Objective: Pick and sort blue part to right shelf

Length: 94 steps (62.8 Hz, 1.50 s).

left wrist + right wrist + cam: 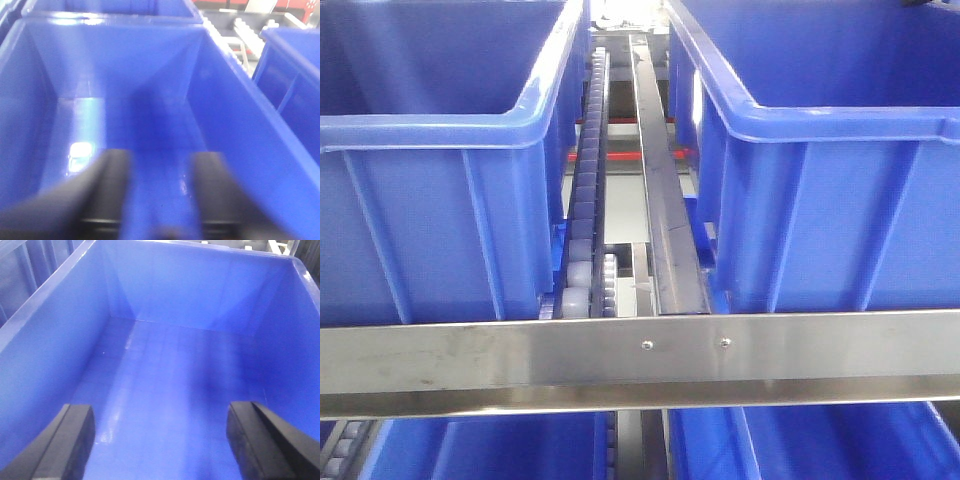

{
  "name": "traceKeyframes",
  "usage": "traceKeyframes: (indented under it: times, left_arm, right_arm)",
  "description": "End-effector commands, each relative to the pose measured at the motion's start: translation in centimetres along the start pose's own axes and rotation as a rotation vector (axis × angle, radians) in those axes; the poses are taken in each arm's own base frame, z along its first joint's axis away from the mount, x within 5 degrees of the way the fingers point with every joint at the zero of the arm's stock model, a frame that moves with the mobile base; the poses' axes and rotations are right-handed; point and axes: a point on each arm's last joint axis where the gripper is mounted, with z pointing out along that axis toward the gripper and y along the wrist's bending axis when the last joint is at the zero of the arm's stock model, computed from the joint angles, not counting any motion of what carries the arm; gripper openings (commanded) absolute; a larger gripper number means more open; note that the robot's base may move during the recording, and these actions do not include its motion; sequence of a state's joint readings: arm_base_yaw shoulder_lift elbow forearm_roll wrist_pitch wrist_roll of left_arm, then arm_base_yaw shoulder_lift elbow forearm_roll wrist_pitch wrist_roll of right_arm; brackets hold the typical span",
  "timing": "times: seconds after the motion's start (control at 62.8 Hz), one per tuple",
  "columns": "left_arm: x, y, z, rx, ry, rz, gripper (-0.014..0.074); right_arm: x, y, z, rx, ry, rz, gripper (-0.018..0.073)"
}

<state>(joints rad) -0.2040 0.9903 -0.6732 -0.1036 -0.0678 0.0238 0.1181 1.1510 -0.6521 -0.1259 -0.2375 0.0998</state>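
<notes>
From the front view we see, at the left, a large blue bin (440, 200) sitting on the shelf rack, its thick rim catching the light. Just right of it runs a roller track (588, 180) of small wheels, and beside that a dark metal rail (665, 200) leading away from us. At the right stands a second blue bin (830, 190), well apart from the first with the track and rail between them. A steel crossbar (640, 355) spans the front below both bins, and beneath it more blue bins (500, 445) show on a lower level.

Our left tool (160, 185) hangs over the inside of a blue bin (45, 100); its two dark fingers (112, 185) stand apart with bare blue floor between them, pinching nothing, though the picture is blurred.

Our right tool (160, 440) hovers above another blue bin (55, 345), its fingers (75, 435) spread wide at either edge of the frame, with only the bin floor between them.

We cannot find the blue part in any view; neither tool carries it, and the bin floors we see show nothing lying on them.
</notes>
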Motion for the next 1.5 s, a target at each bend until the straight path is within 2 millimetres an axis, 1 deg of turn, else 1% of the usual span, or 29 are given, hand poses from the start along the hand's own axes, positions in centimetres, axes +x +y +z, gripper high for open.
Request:
traceKeyframes:
  times: [0.0,0.016,0.064,0.143,0.191,0.207,0.271,0.414,0.51,0.606,0.733,0.813,0.876,1.036,1.227,1.386,1.482]
  left_arm:
    - [-2.4,-0.1,-0.8,0.003,-0.14,-0.005,0.0134]
    - [-2.5,-0.1,-0.9,0.003,-0.142,-0.005,0.0115]
    - [-2.6,0.0,-1.0,0.0,-0.149,-0.005,0.0127]
    - [-2.8,0.1,-1.4,-0.005,-0.161,-0.006,0.0124]
    - [-2.9,0.2,-1.5,-0.009,-0.168,-0.006,0.0124]
    - [-2.9,0.1,-1.6,-0.009,-0.169,-0.006,0.0124]
    - [-3.0,0.3,-1.9,-0.017,-0.171,-0.007,0.0124]
    - [-3.2,1.2,-2.5,-0.062,-0.167,-0.011,0.0124]
    - [-3.6,1.8,-3.7,-0.095,-0.178,-0.014,0.0124]
    - [-3.8,2.0,-5.0,-0.112,-0.175,-0.016,0.0124]
    - [-3.9,1.8,-6.7,-0.11,-0.21,-0.015,0.0124]
    - [-3.3,1.7,-7.6,-0.109,-0.221,-0.017,0.0124]
    - [-2.6,1.7,-8.3,-0.108,-0.224,-0.019,0.0124]
    - [-0.2,1.6,-9.9,-0.105,-0.228,-0.04,0.0124]
    - [2.0,1.4,-12.0,-0.097,-0.268,-0.067,0.0124]
    - [2.9,1.2,-13.5,-0.088,-0.281,-0.065,0.0124]
    - [3.0,1.2,-13.7,-0.087,-0.286,-0.065,0.0124]
  right_arm:
    - [-2.8,0.0,-0.6,-0.005,-0.162,-0.019,0.0484]
    - [-2.8,0.0,-0.7,-0.005,-0.165,-0.019,0.046]
    - [-3.0,0.0,-0.9,-0.005,-0.173,-0.02,0.0358]
    - [-3.3,0.0,-1.2,-0.005,-0.188,-0.021,0.015]
    - [-3.4,0.0,-1.3,-0.006,-0.2,-0.021,0.005]
    - [-3.4,0.0,-1.3,-0.006,-0.202,-0.021,0.0032]
    - [-3.5,0.0,-1.3,-0.004,-0.21,-0.01,0.0068]
    - [-3.9,-0.7,-2.0,0.038,-0.233,0.109,0.0067]
    - [-4.5,-1.7,-3.1,0.086,-0.262,0.142,0.0066]
    - [-4.7,-2.6,-4.2,0.132,-0.245,0.145,0.0053]
    - [-4.6,-2.9,-5.9,0.155,-0.25,0.131,0.0053]
    - [-4.5,-2.6,-7.2,0.151,-0.282,0.099,0.0053]
    - [-4.0,-2.4,-7.9,0.149,-0.291,0.087,0.0053]
    - [-2.4,-2.1,-9.8,0.148,-0.317,0.085,0.0053]
    - [-0.1,-1.6,-11.9,0.148,-0.329,0.085,0.0053]
    - [0.8,-1.4,-13.3,0.149,-0.331,0.084,0.0053]
    - [0.9,-1.3,-13.5,0.15,-0.33,0.084,0.0053]
